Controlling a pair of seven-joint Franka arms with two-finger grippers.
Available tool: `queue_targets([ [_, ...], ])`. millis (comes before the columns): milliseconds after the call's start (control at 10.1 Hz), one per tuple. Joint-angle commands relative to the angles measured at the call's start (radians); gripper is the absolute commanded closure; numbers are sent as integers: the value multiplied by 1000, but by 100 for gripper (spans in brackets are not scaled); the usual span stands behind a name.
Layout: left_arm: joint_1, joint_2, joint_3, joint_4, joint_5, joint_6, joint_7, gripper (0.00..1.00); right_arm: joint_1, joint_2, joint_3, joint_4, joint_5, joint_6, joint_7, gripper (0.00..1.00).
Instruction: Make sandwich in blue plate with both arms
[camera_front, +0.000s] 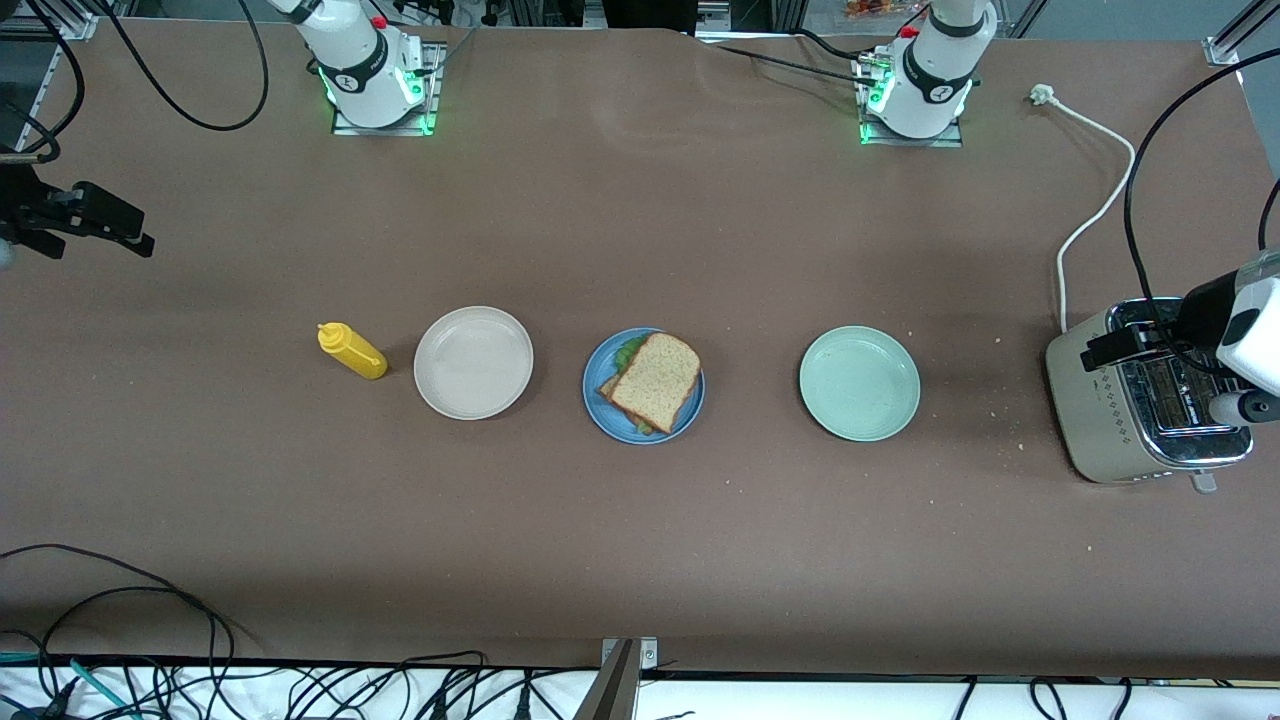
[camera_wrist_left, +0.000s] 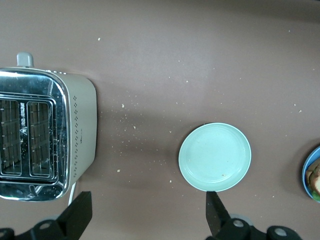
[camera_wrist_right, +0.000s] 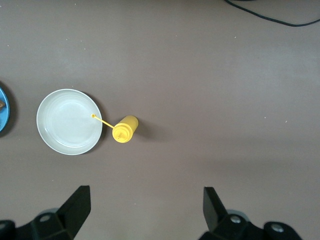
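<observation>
— So, how do the fingers stand on each arm?

— Both pairs are spread wide and hold nothing. The left gripper (camera_wrist_left: 145, 212) hangs over the bench (camera_front: 640, 560) between the toaster (camera_front: 1150, 405) and the pale mint-green plate (camera_front: 859, 383), touching neither. The right gripper (camera_wrist_right: 145, 207) hangs over bare bench at the right arm's end, well apart from the blue plate (camera_front: 600, 405).

— And the sandwich?

— The sandwich (camera_front: 655, 380) lies in the blue plate at the middle of the bench. Its top slice of brown bread sits slightly turned, with green lettuce showing at the edges and a corner of the lower slice peeking out.

— What else stands around the blue plate?

— The beige plate (camera_front: 473, 362) lies beside it toward the right arm's end, and just past that a yellow squeeze bottle (camera_front: 352, 351). The pale mint-green plate lies beside it toward the left arm's end, the toaster farther that way with its white cord (camera_front: 1095, 215) trailing toward the left arm's base. Crumbs are scattered near the toaster.

— Anything between the fingers and the blue plate?

— Only those side plates and the yellow squeeze bottle; neither arm reaches over them.
</observation>
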Motion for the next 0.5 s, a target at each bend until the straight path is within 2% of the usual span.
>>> queue_targets([
  [0, 8, -3, -11, 3, 31, 2, 54, 0, -3, 1, 0, 23, -15, -21, -1, 0],
  [397, 8, -5, -11, 2, 28, 0, 54, 0, -3, 1, 0, 21, -18, -22, 6, 0],
])
